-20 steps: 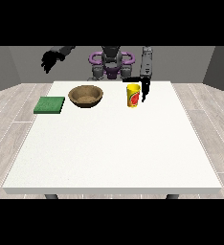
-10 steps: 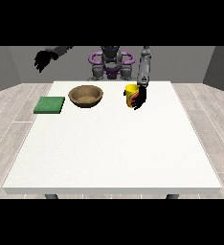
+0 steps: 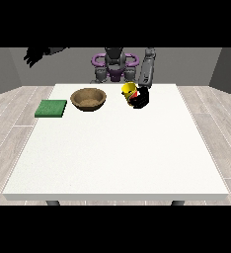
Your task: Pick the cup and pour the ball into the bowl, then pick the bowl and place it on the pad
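- Hand at the view's right (image 3: pixel 141 98): wrapped round the yellow cup (image 3: pixel 130 92), which tilts toward the wooden bowl (image 3: pixel 89 99) and appears raised just off the desk (image 3: pixel 117 148).
- Hand at the view's left (image 3: pixel 34 54): raised well clear of the desk, fingers spread, holding nothing.
- Ball: not visible; presumably inside the cup.
- Step in hand: the pour.
- Next move: carry the cup over the bowl and tip it further.
- Green pad (image 3: pixel 51 108): beside the bowl, unoccupied.

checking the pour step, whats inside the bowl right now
The brown bowl shows only its own brown inside; no ball is visible there. The yellow cup is tilted in the hand, its contents hidden.
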